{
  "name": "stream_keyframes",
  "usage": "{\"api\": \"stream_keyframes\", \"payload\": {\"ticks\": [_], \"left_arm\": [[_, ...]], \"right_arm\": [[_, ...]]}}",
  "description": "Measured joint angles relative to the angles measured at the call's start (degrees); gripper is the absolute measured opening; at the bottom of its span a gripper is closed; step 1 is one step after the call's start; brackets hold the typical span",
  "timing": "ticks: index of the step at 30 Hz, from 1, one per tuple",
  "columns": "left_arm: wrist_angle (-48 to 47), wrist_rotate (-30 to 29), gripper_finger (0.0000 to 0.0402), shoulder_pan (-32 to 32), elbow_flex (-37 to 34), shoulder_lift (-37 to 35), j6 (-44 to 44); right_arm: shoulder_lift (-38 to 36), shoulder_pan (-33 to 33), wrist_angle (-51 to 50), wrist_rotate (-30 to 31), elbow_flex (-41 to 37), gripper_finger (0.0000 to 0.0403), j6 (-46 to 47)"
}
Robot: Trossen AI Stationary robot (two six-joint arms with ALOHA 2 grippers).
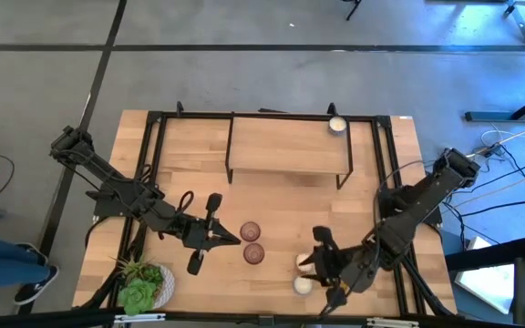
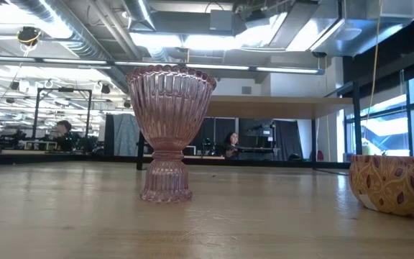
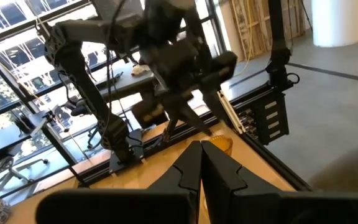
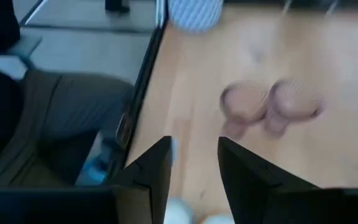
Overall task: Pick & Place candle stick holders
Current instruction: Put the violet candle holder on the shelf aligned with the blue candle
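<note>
Item: candle stick holders, glass. Two pinkish-purple holders [image 1: 252, 243] stand touching, upright, mid-front of the wooden surface [image 1: 281, 196]. Two whitish-cream holders [image 1: 303, 273] sit near the front edge under the right arm. One more cream holder [image 1: 337, 126] rests on the raised wooden shelf [image 1: 290, 146] at the back, probably the drop-off place.

Right claw [image 4: 194, 163]: narrowly parted, hovering over the cream pair, holding nothing visible; apparently lining up a pick.

Left claw [image 3: 201, 177]: pressed closed, empty, waiting just beside the pink pair.

Low view alone shows one pink holder's ribbed goblet shape; low and left wrist views show a patterned amber bowl [image 2: 390, 183]; high view alone shows the potted plant's leaves.
</note>
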Motion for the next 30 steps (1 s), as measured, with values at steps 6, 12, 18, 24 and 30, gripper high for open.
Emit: {"api": "stream_keyframes", "payload": {"ticks": [6,12,18,24,30], "left_arm": [[0.0,0.0,0.0004,0.0,0.0,0.0,0.4],[0.0,0.8,0.0004,0.0,0.0,0.0,0.4],[0.0,0.8,0.0004,0.0,0.0,0.0,0.2],[0.0,0.8,0.0004,0.0,0.0,0.0,0.2],[0.0,0.8,0.0004,0.0,0.0,0.0,-0.1]], "right_arm": [[4.0,0.1,0.8,-11.8,0.0,0.0133,5.4],[7.6,-0.2,-0.2,-18.7,0.0,0.0133,10.8],[11.9,-0.2,-2.5,-25.4,0.0,0.0133,10.1],[16.2,-0.4,-2.2,-27.4,0.0,0.0133,8.5],[18.3,-1.4,-1.3,-26.3,0.0,0.0133,4.5]]}}
